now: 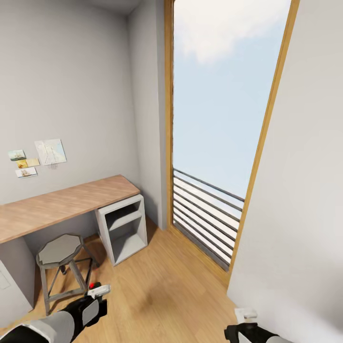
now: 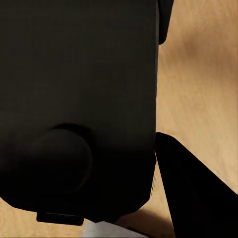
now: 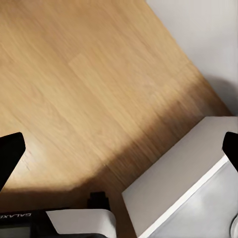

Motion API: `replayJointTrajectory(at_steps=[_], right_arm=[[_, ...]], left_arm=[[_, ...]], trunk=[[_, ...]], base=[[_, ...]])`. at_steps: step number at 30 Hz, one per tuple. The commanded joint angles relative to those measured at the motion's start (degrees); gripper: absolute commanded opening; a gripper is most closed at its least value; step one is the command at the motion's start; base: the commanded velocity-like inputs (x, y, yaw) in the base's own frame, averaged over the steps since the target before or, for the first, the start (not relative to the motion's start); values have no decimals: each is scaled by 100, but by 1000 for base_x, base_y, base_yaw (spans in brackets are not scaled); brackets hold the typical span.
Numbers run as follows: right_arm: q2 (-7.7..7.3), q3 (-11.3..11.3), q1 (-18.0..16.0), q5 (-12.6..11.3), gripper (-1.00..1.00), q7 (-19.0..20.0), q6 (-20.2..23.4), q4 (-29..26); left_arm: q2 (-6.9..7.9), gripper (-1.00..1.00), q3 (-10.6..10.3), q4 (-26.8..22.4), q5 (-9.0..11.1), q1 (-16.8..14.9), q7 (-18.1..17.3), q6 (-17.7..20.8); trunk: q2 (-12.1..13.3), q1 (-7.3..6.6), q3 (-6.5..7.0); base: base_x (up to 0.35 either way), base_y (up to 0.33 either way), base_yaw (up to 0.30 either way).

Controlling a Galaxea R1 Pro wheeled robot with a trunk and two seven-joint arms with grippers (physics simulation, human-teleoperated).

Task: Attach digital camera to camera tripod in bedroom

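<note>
The left gripper (image 1: 97, 290) sits low beside the grey octagonal metal stool (image 1: 59, 250), its fingers clamped on the chunky black digital camera (image 2: 79, 109), whose red button shows in the head view. The right gripper (image 3: 119, 148), fingers spread wide, hangs over the light wood floor (image 3: 74, 84), its arm cut off at the frame edge.

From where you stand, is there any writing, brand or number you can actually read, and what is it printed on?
"GALAX", the letters cut off at the picture's edge: on the dark robot part low in the right wrist view.
Too small to read: the papers and small cards pinned on the wall above the desk.
No writing shows on the digital camera in the left gripper.
</note>
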Motion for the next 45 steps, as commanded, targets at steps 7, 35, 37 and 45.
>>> replayJointTrajectory(at_steps=[7, 35, 37, 45], right_arm=[[-18, -44, 696, -14, 100, -36, -451, 65], [35, -56, 1946, -24, 100, -36, -1182, 68], [37, -56, 1947, -24, 100, -34, -1175, 68], [47, -56, 1950, -20, 100, -33, -1161, 70]], left_arm=[[-13, -100, -79, 12, 18, 1241, 8, -124], [-129, -100, -44, 13, 110, 2708, -7, -1312], [-129, -100, -45, 13, 112, 2709, -7, -1335], [-134, -100, -48, 13, 114, 2710, -7, -1356]], trunk=[[-5, 2, -1], [-5, 2, -1], [-5, 2, -1], [-5, 2, -1]], base=[[0, 0, 0], [0, 0, 0], [0, 0, 0], [0, 0, 0]])
